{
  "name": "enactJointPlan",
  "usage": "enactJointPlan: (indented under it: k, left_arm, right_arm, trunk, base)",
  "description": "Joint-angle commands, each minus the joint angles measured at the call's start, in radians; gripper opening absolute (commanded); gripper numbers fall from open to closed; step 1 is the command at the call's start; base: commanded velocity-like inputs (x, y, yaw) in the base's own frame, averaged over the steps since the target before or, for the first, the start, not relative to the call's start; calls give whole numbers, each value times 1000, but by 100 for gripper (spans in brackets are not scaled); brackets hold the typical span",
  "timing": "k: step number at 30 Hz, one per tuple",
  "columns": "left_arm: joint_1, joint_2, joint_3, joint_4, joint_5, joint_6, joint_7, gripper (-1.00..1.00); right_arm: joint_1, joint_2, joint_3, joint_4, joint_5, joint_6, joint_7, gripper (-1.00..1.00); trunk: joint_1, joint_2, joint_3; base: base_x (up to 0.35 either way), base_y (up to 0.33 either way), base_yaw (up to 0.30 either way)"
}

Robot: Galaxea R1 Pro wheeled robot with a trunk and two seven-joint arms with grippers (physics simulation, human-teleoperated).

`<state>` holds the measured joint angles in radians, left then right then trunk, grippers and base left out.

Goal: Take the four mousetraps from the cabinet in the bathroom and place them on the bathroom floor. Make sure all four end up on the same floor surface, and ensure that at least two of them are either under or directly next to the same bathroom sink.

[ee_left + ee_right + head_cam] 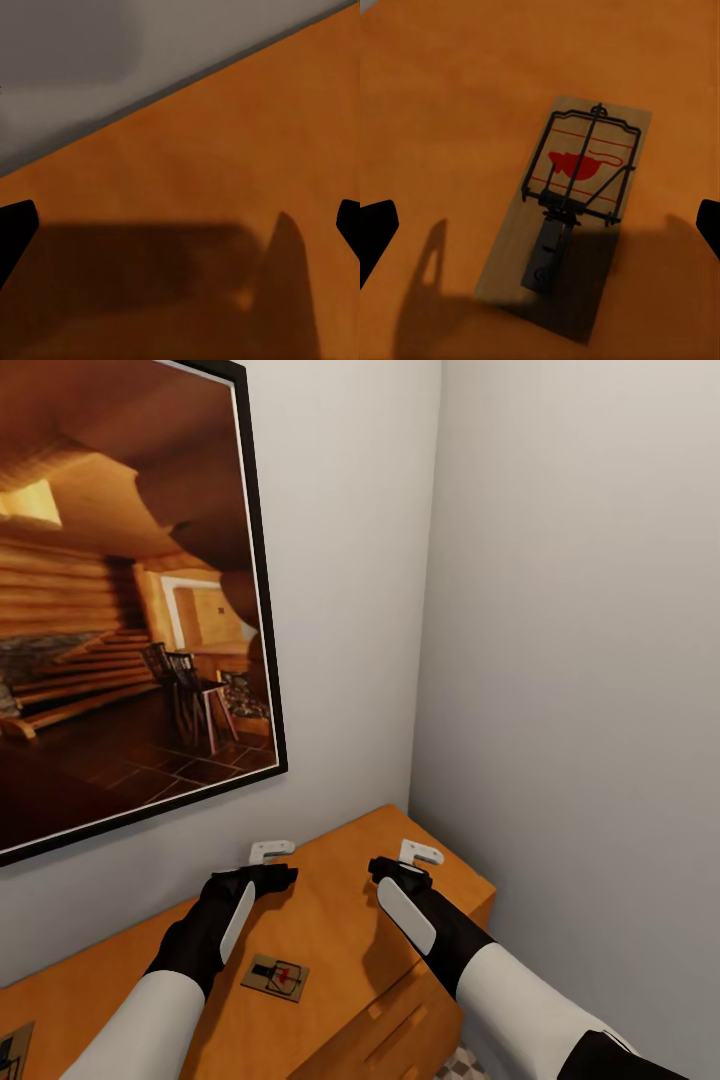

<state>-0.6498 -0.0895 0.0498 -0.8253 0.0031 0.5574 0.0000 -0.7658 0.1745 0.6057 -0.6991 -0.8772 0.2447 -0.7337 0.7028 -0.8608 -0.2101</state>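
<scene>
Both robot arms reach over the honey-orange cabinet [330,920], whose flat top serves as a worktop in the corner of a grey-walled room, in the lower half of the head view. The left hand [272,875] hovers near the wall at lower centre, its black fingertips [16,225] showing at opposite edges of the left wrist view, spread wide with nothing between them above bare wood. The right hand [395,870] hovers just right of centre near the cabinet's far end, its fingertips [376,229] likewise spread at the edges of the right wrist view. 1 mousetrap [276,977] lies flat on the worktop at lower centre of the head view, between the 2 forearms; a mousetrap with a red mouse print and dark wire spring [570,210] lies flat at the centre of the right wrist view, untouched. Another mousetrap [12,1050] is cut off at the lower left corner. A large framed picture [120,600] of a log-cabin interior hangs at upper left. Patterned bathroom floor [460,1065] tiles peek in at the bottom edge.
</scene>
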Motion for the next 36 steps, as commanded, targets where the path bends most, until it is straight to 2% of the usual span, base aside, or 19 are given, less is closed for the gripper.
enactJointPlan:
  k: [1, 8, 19, 27, 36]
  left_arm:
    - [-1, -1, 3, -2, 0, 6, 0, 100]
    - [-1, -1, 3, -2, 1, 5, 1, 100]
    - [-1, -1, 2, -2, 1, 6, 0, 100]
    - [-1, -1, 3, -2, 0, 5, 1, 100]
    - [-1, -1, 2, -2, 1, 5, 0, 100]
  right_arm:
    - [-1, 0, 2, -1, -1, 6, -6, 100]
    - [-1, 0, 1, 0, -2, 6, -7, 100]
    - [-1, 0, 2, 0, -2, 7, -7, 100]
    - [-1, 0, 2, 0, -2, 7, -7, 100]
    - [-1, 0, 2, 0, -2, 7, -7, 100]
  trunk:
    - [0, -1, -2]
    - [27, -50, -23]
    - [27, -50, -23]
    - [58, -106, -49]
    - [58, -106, -49]
  base:
    - [0, 0, 0]
    - [0, 0, 0]
    - [0, 0, 0]
    - [0, 0, 0]
    - [0, 0, 0]
